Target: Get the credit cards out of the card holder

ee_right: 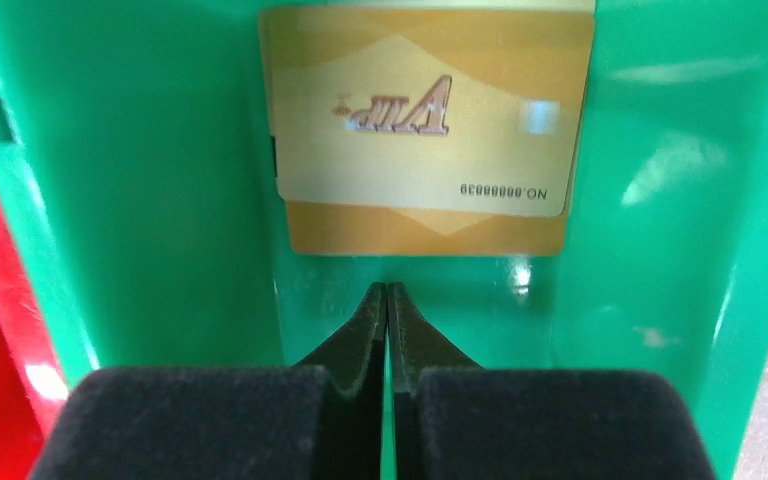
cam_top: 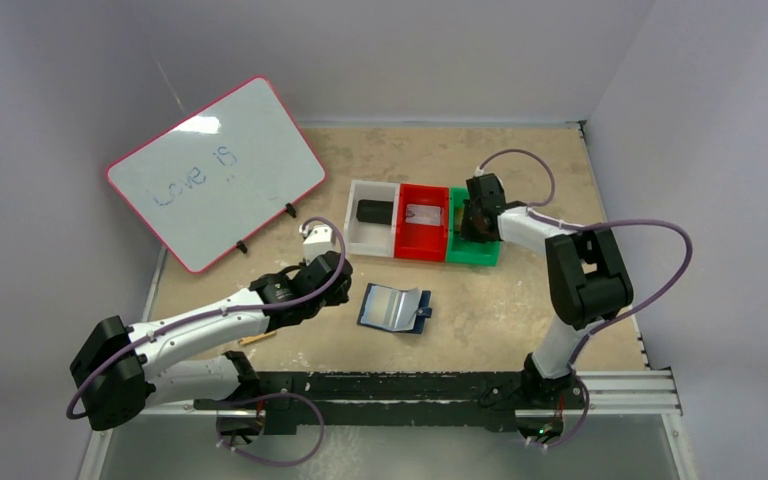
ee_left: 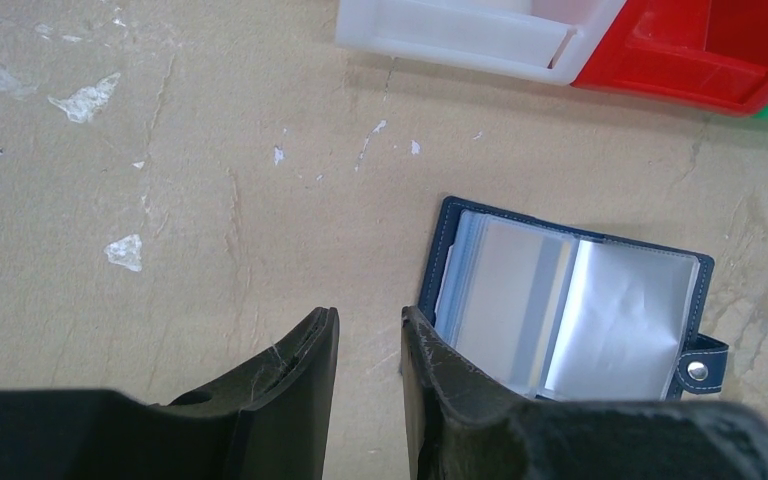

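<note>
Nearest to me, the arm bases (cam_top: 545, 385) sit at the table's (cam_top: 520, 310) edge. From above, the card holder (cam_top: 396, 308) lies open on the table between the arms. The left gripper (cam_top: 338, 280) hangs just beside its left side. The right gripper (cam_top: 475, 225) is over the green bin (cam_top: 472, 252), well apart from the holder.

On the left wrist, the jaws stand a little apart and hold nothing. Both fingers are in the air, clear of the holder. The holder looks soft and light, so I think it could slide.

On the right wrist, two gold credit cards (ee_right: 425, 130) lie stacked in the green bin. They look thin, stiff and slippery, best pinched by an edge. These jaws are pressed together, empty, just short of the cards.
</note>
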`<state>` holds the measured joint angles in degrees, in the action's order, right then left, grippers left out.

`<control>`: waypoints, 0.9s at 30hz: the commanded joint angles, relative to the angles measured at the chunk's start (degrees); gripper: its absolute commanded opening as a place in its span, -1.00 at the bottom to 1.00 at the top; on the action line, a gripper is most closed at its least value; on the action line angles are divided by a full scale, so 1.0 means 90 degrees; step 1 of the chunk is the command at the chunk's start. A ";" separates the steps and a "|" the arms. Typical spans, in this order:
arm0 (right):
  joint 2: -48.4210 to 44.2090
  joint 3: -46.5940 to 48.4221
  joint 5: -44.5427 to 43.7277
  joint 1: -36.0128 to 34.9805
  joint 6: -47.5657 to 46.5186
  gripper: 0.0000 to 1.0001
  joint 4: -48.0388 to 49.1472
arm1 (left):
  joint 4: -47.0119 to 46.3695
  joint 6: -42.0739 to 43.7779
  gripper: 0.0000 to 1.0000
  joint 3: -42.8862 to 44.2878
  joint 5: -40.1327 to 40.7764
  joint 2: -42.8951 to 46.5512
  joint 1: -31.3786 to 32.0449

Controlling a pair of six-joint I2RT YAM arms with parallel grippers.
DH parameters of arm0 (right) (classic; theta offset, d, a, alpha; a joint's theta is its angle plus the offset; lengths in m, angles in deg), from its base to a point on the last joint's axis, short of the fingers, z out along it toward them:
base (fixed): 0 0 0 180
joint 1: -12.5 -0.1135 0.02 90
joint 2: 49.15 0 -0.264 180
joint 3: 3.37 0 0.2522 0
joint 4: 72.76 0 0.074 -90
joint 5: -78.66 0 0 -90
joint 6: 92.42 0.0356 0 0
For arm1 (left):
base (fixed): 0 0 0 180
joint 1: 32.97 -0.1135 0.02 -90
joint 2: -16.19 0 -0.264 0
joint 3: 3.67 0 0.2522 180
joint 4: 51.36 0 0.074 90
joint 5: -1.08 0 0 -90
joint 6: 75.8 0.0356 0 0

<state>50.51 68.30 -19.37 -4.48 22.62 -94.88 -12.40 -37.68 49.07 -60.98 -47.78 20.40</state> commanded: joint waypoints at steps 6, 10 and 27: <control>0.0433 0.0468 -0.0814 -0.0041 0.0016 -1.00 0.0462 | 0.0089 -0.0134 -0.41 0.0179 0.0255 0.0302 -0.0031; 0.0651 0.0519 -0.0953 -0.0040 0.0015 -1.00 0.0649 | 0.0135 -0.0098 -0.41 0.0197 0.0217 0.0274 -0.0033; -0.3159 -0.1044 0.0716 -0.0681 0.0198 -0.40 0.1060 | -0.0107 -0.0241 -0.33 0.0029 0.0251 0.0198 -0.0031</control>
<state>29.81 63.47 -16.75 -6.55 22.03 -88.04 -11.05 -38.78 49.09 -60.14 -46.22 20.40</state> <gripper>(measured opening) 0.278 0.321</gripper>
